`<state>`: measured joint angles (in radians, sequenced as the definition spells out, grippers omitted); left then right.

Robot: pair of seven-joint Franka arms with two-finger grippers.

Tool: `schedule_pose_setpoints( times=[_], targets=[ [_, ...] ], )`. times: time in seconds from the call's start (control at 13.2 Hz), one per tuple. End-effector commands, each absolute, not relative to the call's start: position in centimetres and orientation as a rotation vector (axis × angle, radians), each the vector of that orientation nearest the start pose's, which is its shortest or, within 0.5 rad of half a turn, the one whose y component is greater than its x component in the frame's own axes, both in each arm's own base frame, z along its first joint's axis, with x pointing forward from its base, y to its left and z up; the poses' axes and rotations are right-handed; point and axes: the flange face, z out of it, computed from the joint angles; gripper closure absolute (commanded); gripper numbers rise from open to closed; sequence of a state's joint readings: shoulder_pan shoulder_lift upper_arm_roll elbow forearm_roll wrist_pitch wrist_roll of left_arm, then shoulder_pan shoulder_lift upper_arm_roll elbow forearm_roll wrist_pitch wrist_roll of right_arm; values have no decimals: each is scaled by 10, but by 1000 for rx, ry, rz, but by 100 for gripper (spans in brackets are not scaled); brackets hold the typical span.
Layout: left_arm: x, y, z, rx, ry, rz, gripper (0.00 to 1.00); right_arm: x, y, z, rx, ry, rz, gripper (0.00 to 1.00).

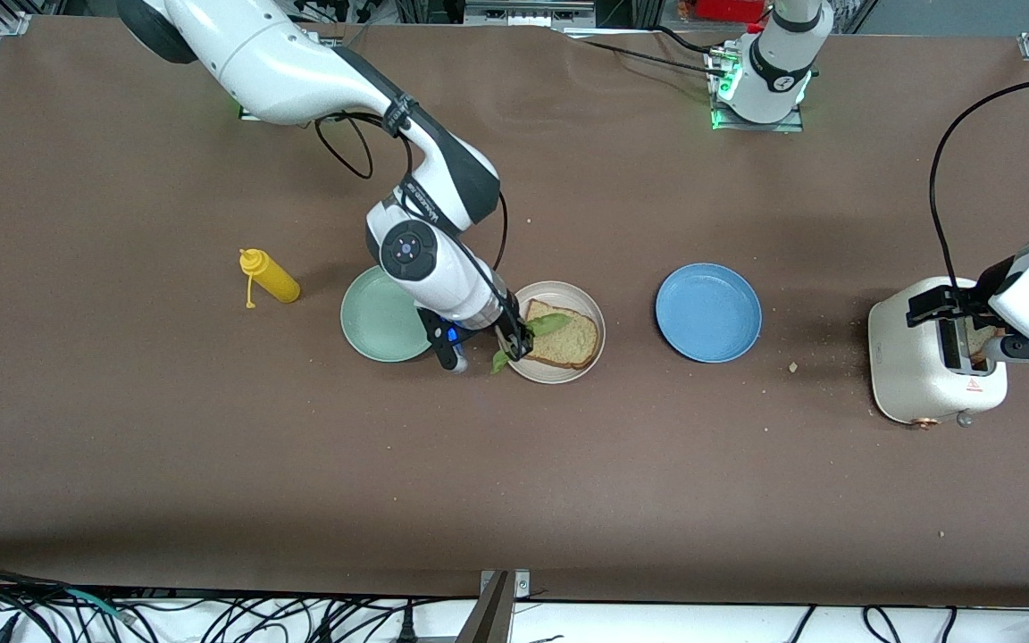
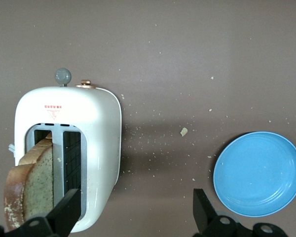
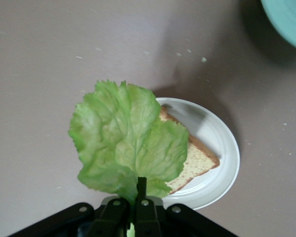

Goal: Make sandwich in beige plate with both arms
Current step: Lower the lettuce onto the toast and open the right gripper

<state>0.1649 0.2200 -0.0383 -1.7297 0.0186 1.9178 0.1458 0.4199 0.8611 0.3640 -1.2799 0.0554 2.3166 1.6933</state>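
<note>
Fingers (image 3: 138, 190) pinch lettuce (image 3: 128, 143) over beige plate (image 3: 222, 163).

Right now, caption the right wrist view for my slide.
Right end effector holds ruffled green lettuce leaf over brown toast slice on round beige plate.

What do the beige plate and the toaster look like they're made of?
Beige plate: probably matte plastic or melamine, judging by its even pale colour and soft, dull sheen. Toaster: glossy cream shell, likely plastic or enamelled metal, with a broad highlight on top, dark slot grilles and a copper-coloured knob.
</note>
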Motion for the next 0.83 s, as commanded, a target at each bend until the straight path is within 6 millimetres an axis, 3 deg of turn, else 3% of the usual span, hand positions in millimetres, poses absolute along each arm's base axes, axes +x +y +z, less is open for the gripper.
schedule_pose_setpoints(
  times=[0.0, 0.3, 0.45, 0.53, 0.61, 0.76],
  targets=[
    [617, 84, 452, -3105, 60, 46, 0, 586, 496, 261, -2411, 1515, 382, 100],
    [618, 84, 451, -3105, 60, 46, 0, 577, 505, 254, -2415, 1551, 408, 100],
    [618, 84, 451, -3105, 60, 46, 0, 579, 505, 253, -2409, 1551, 405, 33],
    [617, 84, 452, -3105, 60, 43, 0, 579, 506, 253, -2406, 1551, 401, 12],
    [618, 84, 452, -3105, 60, 39, 0, 579, 506, 254, -2406, 1550, 398, 1],
    [618, 84, 452, -3105, 61, 36, 0, 581, 505, 261, -2401, 1543, 393, 1]
  ],
)
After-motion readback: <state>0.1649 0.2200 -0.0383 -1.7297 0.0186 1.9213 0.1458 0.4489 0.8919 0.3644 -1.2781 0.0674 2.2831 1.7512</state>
